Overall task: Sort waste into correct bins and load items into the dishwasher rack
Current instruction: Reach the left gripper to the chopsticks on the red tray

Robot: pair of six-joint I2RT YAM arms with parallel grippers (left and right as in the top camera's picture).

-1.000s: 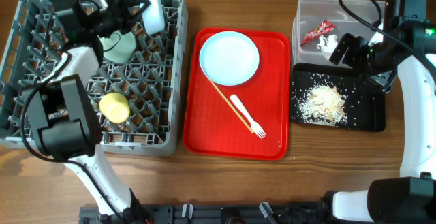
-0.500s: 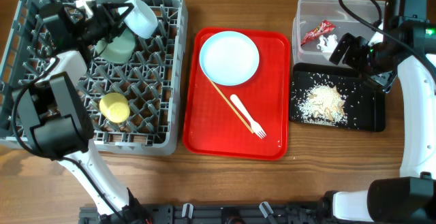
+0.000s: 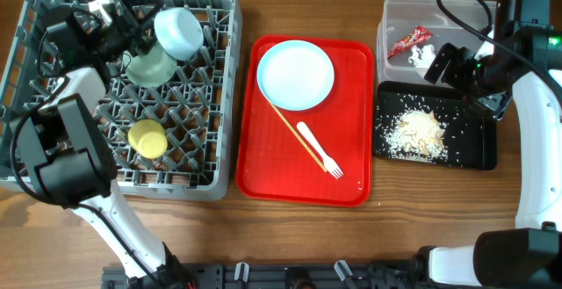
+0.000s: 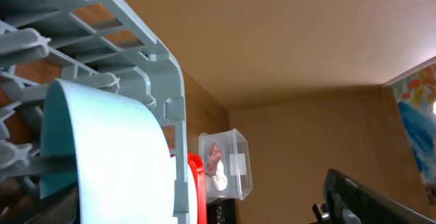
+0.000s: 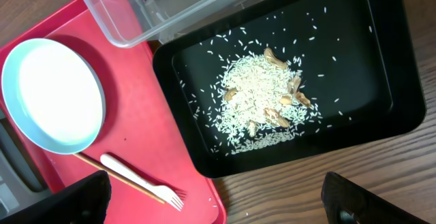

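At the far corner of the rack, the left gripper reaches in over the pegs, and the bowl sits tilted on its edge just beside it. From the left wrist view the two fingers stand wide apart, and the pale-blue wall of the bowl fills only the space near one of them, so I judge that the grip is not closed on it. Whether one finger touches the rim, I cannot tell. The tilt makes sense: a bowl that leans on the pegs stands as dishes should stand for washing and takes less room. The small bowl sits further to the front of the rack, upside down, probably for the same reason. On the other side, the right gripper hangs above the place where the tub and the black tray meet, with its fingers spread wide and nothing between them. The wrapper and the scrap lie in the tub and the rice lies in the black tray, so the waste looks sorted. Another bowl, the fork and the chopsticks lie on the red tray, not yet loaded. This arm seems to wait aside so that the tray stays free for reaching.
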